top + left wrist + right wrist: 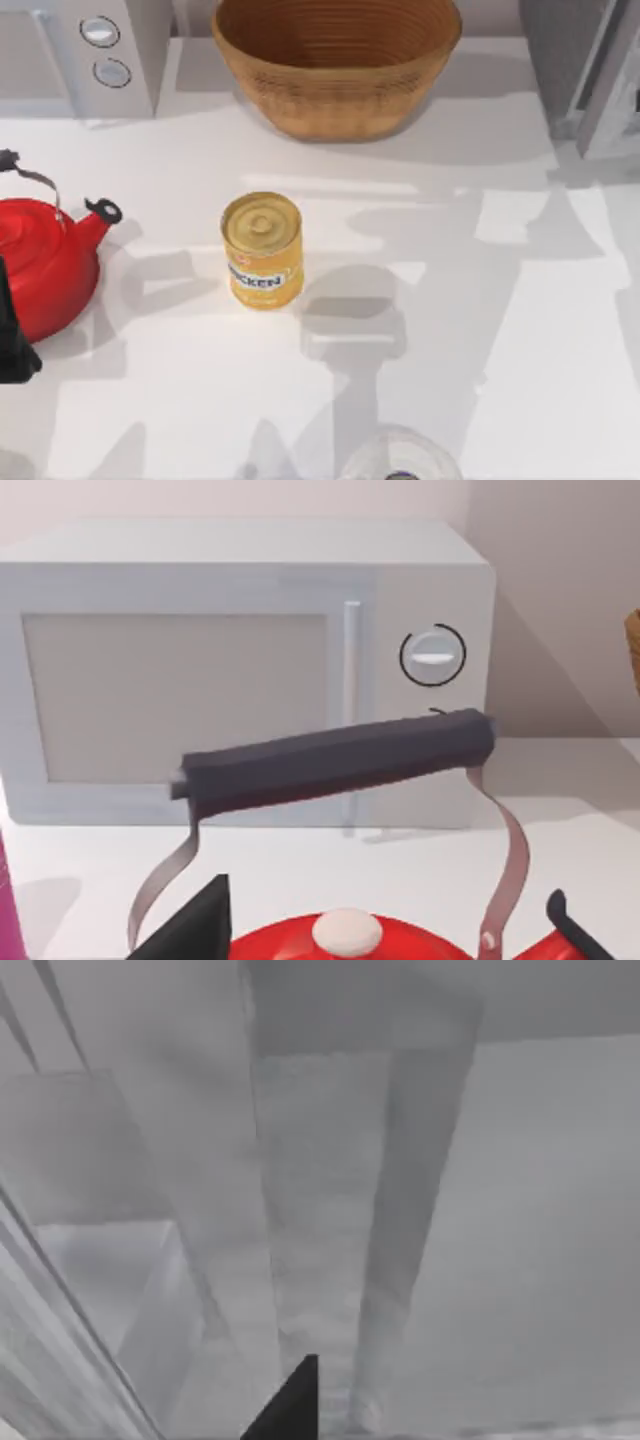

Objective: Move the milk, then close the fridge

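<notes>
Fridge (600, 75) at far right corner, door ajar. Yellow can (262, 250) mid-counter, open white counter (500, 330) to its right. Left hand (15, 340) at left edge by red kettle (40, 262); grip perhaps open, cannot tell.

A black, angular piece of the left arm (14, 335) sits at the top view's left edge.
</notes>
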Motion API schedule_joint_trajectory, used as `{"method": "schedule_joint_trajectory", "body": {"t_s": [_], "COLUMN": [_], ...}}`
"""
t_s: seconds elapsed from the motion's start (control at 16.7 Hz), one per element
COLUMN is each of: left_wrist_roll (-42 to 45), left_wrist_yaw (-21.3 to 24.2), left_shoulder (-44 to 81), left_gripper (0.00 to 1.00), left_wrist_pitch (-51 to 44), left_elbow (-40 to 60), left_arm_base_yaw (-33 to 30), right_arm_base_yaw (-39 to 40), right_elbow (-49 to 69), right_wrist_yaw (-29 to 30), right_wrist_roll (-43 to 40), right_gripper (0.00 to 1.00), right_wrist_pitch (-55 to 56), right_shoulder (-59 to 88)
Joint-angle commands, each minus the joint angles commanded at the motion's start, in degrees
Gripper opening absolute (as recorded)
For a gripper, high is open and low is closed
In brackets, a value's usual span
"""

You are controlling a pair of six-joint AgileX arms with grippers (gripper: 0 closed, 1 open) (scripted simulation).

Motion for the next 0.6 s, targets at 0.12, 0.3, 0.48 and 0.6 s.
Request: {"method": "schedule_joint_trajectory", "body": {"t_s": [0.12, 0.3, 0.48, 0.6], "left_wrist_roll": [0.0, 0.0, 0.0, 0.0], "left_wrist_yaw": [0.0, 0.0, 0.0, 0.0], "left_shoulder": [0.0, 0.0, 0.0, 0.0], "left_gripper": [1.00, 1.00, 1.00, 1.00], "left_wrist_pitch": [0.0, 0.0, 0.0, 0.0], "left_elbow": [0.0, 0.0, 0.0, 0.0], "left_arm_base_yaw": [0.0, 0.0, 0.0, 0.0], "right_arm_base_yaw": [0.0, -0.8, -0.8, -0.8], "right_elbow": [0.0, 0.0, 3.7, 8.0], "right_wrist_yaw": [0.0, 0.3, 0.3, 0.4], "right_wrist_roll": [0.0, -0.3, -0.3, -0.2], "right_gripper": [1.00, 1.00, 1.00, 1.00], "right_wrist_pitch": [0.0, -0.2, -0.9, -1.8], "right_shoulder": [0.0, 0.4, 3.5, 7.0]}}
